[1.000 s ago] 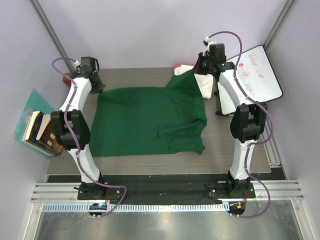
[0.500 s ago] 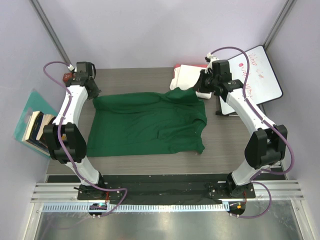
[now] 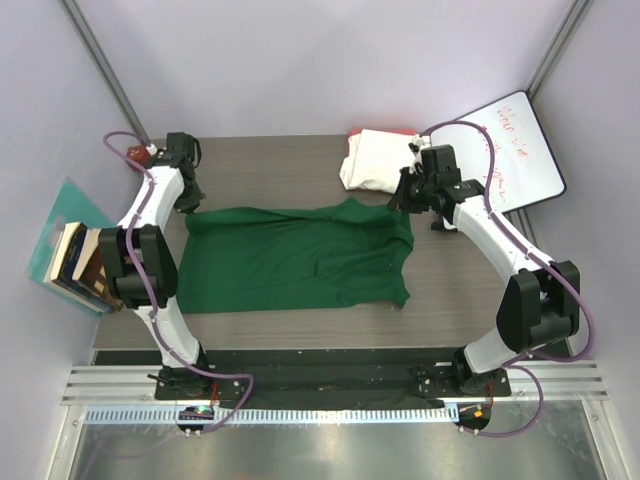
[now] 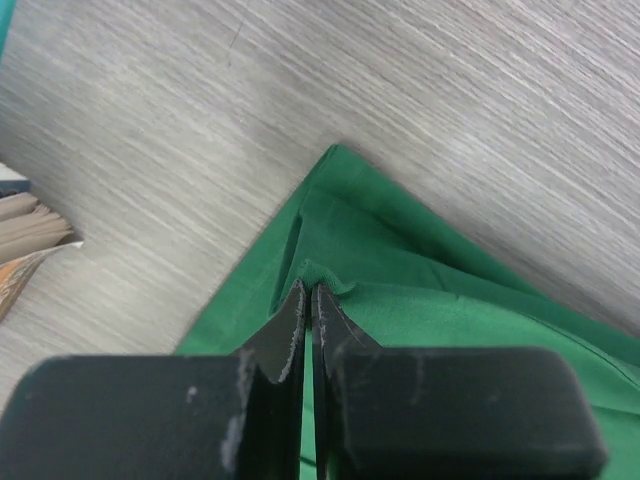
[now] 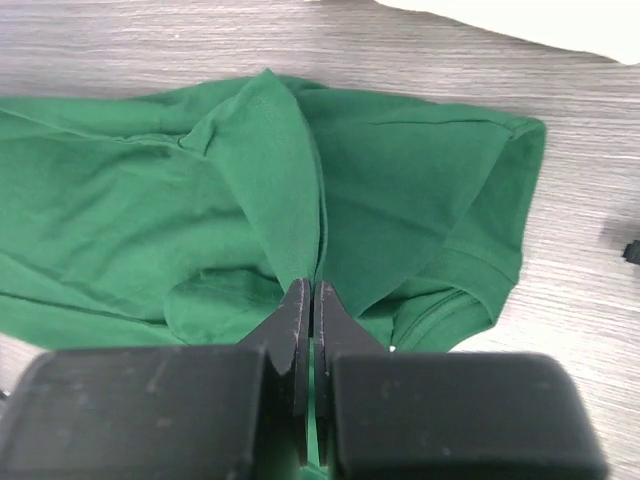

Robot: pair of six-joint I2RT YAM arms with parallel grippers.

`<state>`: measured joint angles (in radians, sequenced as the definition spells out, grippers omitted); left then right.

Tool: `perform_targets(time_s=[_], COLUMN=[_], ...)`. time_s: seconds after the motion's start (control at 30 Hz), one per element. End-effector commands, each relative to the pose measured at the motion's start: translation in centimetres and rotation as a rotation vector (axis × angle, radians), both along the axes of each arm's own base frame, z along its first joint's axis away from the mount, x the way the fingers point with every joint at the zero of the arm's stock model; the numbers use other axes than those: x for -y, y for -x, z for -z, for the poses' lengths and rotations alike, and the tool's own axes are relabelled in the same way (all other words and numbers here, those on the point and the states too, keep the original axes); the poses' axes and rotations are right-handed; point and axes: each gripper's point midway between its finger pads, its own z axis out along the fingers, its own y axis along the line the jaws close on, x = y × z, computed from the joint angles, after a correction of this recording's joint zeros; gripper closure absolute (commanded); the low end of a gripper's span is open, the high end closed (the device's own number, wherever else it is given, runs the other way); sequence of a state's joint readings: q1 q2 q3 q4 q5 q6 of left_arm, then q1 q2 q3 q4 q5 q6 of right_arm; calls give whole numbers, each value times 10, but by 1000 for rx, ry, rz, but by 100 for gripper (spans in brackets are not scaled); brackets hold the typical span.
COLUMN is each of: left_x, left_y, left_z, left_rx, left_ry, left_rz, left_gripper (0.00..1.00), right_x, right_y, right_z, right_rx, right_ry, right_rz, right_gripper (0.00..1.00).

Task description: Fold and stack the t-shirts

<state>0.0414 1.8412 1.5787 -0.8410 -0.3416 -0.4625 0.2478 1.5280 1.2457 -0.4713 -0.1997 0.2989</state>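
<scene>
The dark green t-shirt lies across the middle of the table, its far part folded toward me. My left gripper is shut on the shirt's far left corner, seen in the left wrist view pinching a fold of green cloth. My right gripper is shut on the shirt's far right edge, seen in the right wrist view with the cloth pulled up into a ridge. The cream-white folded bundle sits at the far right with a red-pink edge beneath it.
A whiteboard with red writing leans at the far right. Books and a teal folder stand off the table's left edge. A small red object lies at the far left corner. Bare wood table shows beyond the shirt.
Both grippers have pulled the shirt's far edge toward me and lowered it. The shirt now covers a shorter strip, and the cream-white bundle is uncovered.
</scene>
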Motion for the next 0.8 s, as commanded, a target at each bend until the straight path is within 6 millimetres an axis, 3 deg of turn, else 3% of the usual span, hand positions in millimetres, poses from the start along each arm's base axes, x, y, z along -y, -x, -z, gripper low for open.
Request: perform_targets(time_s=[0.0,0.07,0.1,0.13,0.17,0.2,0.27,0.33,0.37,0.4,0.43,0.47,0.5,0.53,0.6,0.77], left_x=[-8,-12,-15,-19,-22,-25,-33,-38,-36,-36,-33,-25,-19,-14,-2,13], left_y=[-33,-49,-64,-70,-77,-90,-105,-125,-134,-144,-151,-160,-168,-176,-186,-195], left_z=[-24,-27,-46,-51,-48,-65,-64,-77,-62,-68,-65,-57,-45,-39,-15,22], left_rx=[105,135,188,199,192,240,245,307,292,321,330,338,339,352,336,281], left_ry=[-35,-51,-59,-80,-97,-112,-163,-187,-185,-179,-166,-118,-87,-65,-15,25], left_rz=[-28,-51,-56,-68,-64,-64,-66,-70,-57,-51,-47,-20,-9,0,25,49], left_gripper=[100,100,100,100,100,100,100,100,100,100,100,100,100,100,100,100], right_x=[2,3,4,4,3,2,1,1,0,-2,-4,-6,-9,-11,-12,-9], right_y=[-29,-53,-62,-71,-88,-95,-113,-132,-141,-153,-159,-164,-172,-175,-183,-198], right_z=[-43,-60,-65,-72,-86,-94,-121,-110,-123,-104,-100,-109,-88,-88,-90,-70], right_rx=[137,189,202,218,246,263,330,317,345,307,299,309,269,265,278,267], right_ry=[8,13,14,10,-3,-9,-13,1,-9,-7,-6,-11,-4,-6,-7,30], right_rz=[44,68,79,85,92,93,92,93,93,84,75,67,60,55,54,68], right_gripper=[99,99,99,99,99,99,99,99,99,99,99,99,99,99,99,99])
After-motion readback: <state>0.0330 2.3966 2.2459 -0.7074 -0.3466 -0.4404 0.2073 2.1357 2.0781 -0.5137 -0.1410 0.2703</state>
